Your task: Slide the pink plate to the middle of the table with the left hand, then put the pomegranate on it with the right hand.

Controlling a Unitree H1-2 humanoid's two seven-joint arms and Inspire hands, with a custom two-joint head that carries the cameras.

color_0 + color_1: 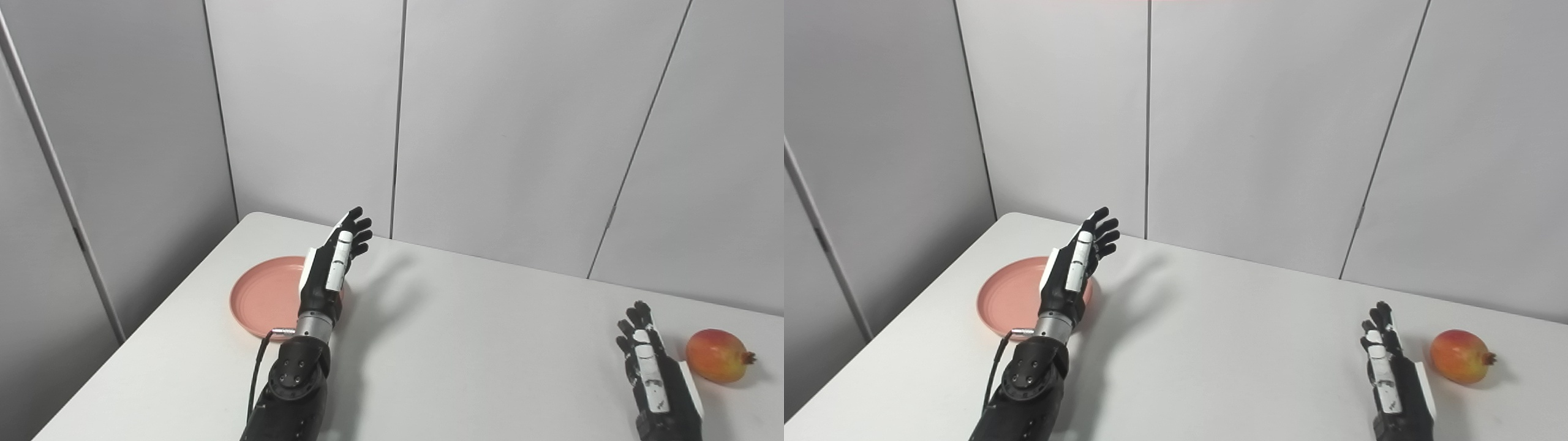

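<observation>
Both head cams sit side by side, look down & fwd over white table (pixel 465 343) toward grey wall panels (pixel 1249 122); right eye offset slightly, same scene shared.

My left hand (pixel 331 269) is black, with slim black fingers (pixel 360 228) and a white strip (pixel 339 260) running along one edge; a white panel covers its back. Below it sits a short silver wrist ring (pixel 314 323), ribbed and metallic. A thin black cable (pixel 256 373) with a silver plug enters just beside that ring and trails down along my forearm. The forearm (pixel 294 392) is a bulky black shell, faintly speckled, with a round joint cap marked by small dark screw holes. My right hand (pixel 655 380) matches: black fingers, a white strip scuffed with dark marks, and a white panel on its outer side.
</observation>
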